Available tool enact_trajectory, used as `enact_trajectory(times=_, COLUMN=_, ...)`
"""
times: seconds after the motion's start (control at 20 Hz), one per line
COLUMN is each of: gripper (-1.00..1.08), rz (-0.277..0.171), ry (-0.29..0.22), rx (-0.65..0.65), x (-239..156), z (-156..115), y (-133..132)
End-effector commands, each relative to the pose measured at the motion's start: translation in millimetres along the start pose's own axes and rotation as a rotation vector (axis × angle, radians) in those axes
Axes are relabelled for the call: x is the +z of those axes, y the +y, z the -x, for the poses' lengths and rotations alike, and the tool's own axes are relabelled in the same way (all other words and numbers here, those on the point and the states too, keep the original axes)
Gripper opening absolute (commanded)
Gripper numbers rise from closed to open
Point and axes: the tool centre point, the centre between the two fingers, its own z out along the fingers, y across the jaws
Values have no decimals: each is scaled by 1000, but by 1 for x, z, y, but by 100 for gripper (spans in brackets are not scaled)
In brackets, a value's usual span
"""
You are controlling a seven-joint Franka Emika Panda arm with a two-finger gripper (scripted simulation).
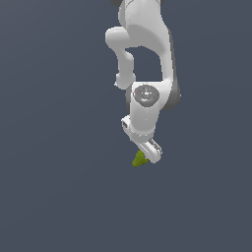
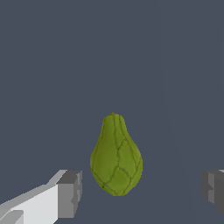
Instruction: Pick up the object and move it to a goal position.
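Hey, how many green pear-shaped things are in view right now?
1. The olive-green, pear-shaped lumpy object lies between the white end effector's open grey fingers, touching neither; nothing else could hide another.

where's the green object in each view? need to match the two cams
Exterior view: object just below centre, at the pincer tip, on its exterior view's left side.
Wrist view: object centred in the lower half, between the two open fingers, touching neither.
Shared landmark: the pincer.
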Motion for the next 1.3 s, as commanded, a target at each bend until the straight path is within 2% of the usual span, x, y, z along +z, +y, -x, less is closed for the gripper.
enact_trajectory(times=0.0, gripper=100, rz=3, ry=2, rx=64, x=4, z=1, y=-2)
enact_trajectory(times=0.6, gripper=100, rz=11, ry=11, rx=279, x=17, z=6, y=-11)
enact_trajectory(times=1.25, gripper=100, rz=12, ry=13, rx=316, x=26, z=7, y=-12)
